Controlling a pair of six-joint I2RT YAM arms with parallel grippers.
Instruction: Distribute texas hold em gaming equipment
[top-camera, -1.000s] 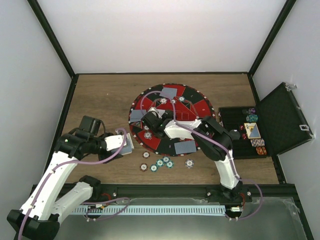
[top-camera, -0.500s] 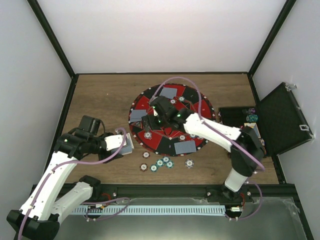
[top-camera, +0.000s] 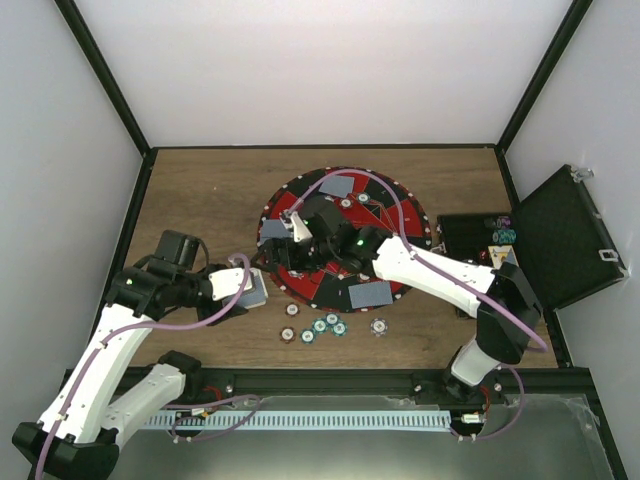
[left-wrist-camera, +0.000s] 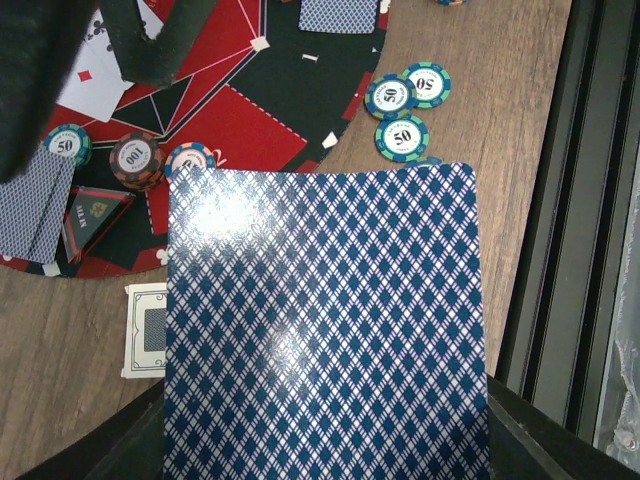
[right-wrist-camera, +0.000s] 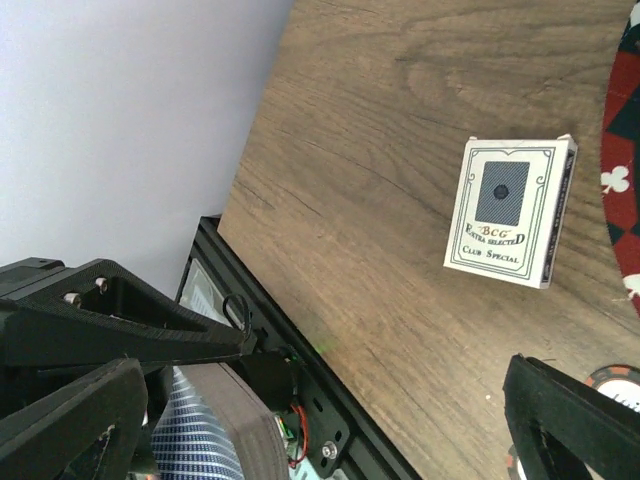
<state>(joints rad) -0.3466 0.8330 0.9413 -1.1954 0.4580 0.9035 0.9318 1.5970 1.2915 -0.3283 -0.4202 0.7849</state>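
My left gripper (top-camera: 250, 288) is shut on a deck of blue-diamond-backed cards (left-wrist-camera: 325, 300), held just off the left edge of the round mat (top-camera: 400, 215). The deck fills the left wrist view, with the gripper (left-wrist-camera: 325, 445) at its lower end. My right gripper (top-camera: 283, 243) is open and empty over the mat's left side, facing the left gripper. In the right wrist view it (right-wrist-camera: 320, 410) stands wide open, with the deck's edge (right-wrist-camera: 200, 440) at lower left. Grey-blue cards (top-camera: 340, 185) (top-camera: 371, 293) lie on the mat. Several striped chips (top-camera: 320, 325) lie on the table below it.
A white card box (right-wrist-camera: 510, 212) lies on the wood beside the mat; it also shows in the left wrist view (left-wrist-camera: 147, 330). A black hinged case (top-camera: 565, 235) stands open at right with chips and cards inside. Chips (left-wrist-camera: 137, 160) sit on the mat.
My right arm has unfolded and carried its gripper from the mat's middle leftward to the mat's left side, near the left gripper. The left arm and its deck have not moved.
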